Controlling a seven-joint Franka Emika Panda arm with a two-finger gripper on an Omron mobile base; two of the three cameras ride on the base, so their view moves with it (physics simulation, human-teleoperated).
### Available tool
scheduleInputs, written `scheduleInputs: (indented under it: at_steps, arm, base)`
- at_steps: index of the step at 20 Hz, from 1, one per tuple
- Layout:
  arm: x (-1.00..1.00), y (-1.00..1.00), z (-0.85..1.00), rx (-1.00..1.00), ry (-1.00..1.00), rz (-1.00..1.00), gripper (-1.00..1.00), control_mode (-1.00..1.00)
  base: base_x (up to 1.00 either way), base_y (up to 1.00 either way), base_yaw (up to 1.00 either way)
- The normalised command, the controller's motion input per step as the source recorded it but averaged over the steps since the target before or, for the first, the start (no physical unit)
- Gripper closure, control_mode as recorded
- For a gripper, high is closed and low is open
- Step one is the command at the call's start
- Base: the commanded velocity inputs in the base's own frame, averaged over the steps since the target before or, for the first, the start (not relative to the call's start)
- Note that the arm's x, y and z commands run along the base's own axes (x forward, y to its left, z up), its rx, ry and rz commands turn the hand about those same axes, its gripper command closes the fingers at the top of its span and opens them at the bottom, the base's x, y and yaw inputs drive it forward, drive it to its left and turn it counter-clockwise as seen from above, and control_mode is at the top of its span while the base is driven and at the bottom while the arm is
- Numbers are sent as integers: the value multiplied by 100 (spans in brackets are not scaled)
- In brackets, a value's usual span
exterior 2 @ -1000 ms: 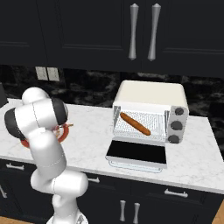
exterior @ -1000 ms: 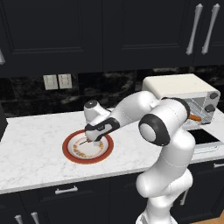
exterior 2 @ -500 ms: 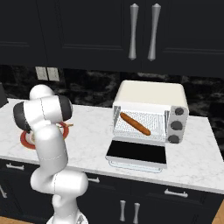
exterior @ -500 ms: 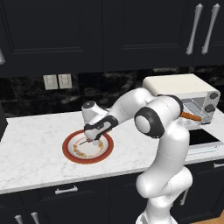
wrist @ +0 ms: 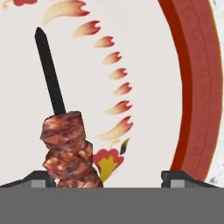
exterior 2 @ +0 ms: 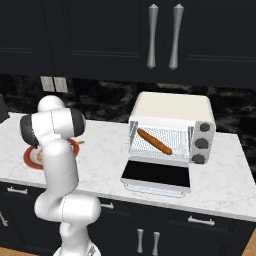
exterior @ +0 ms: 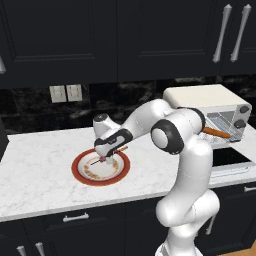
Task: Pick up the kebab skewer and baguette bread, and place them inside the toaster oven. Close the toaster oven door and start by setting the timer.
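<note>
Hand (exterior: 103, 159) hangs low over the red-rimmed plate (exterior: 80, 175) on the counter (exterior: 40, 155), its two fingertips (wrist: 41, 178) spread wide with nothing between them gripped as yet; the kebab skewer (wrist: 61, 135) lies on the plate right under it, its meat chunks close against the left fingertip and its dark stick running away across the painted centre; the spread looks chosen to leave room for the fingers to come down either side of the meat, which is the thickest and so the easiest part to pinch, though the skewer sits off-centre between the tips and I would judge the hand needs a small sideways shift before closing. From the base views the wrist is bent steeply downward, a pose that suits taking a thin thing lying flat on a dish; whether the tips already touch the plate I cannot tell, since the hand hides that spot. The baguette bread (exterior 2: 155, 142) already rests slantwise on the rack inside the toaster oven (exterior 2: 172, 112), well apart from the plate along the counter; the toaster oven door (exterior 2: 156, 174) lies folded down flat in front, left open presumably so the skewer can follow the loaf in; closing it and turning the timer knob (exterior 2: 202, 128) on the right are steps not yet done.
</note>
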Motion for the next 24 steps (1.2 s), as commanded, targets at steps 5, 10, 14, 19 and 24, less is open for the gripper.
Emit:
scheduleInputs:
  at_steps: [5, 10, 14, 19, 24]
  arm:
    - [0, 0, -22, 0, 2, 6, 100, -100]
    - [-27, 0, -22, -2, 0, 2, 100, -100]
    - [-29, 0, -14, 0, -1, 0, 100, -100]
    - [-30, -4, 12, 0, -13, 0, 100, -100]
    - [-40, -29, 33, 3, -2, 0, 100, -100]
  base:
    - [0, 0, 0]
    - [0, 0, 0]
    - [0, 0, 0]
    - [0, 0, 0]
    - [0, 0, 0]
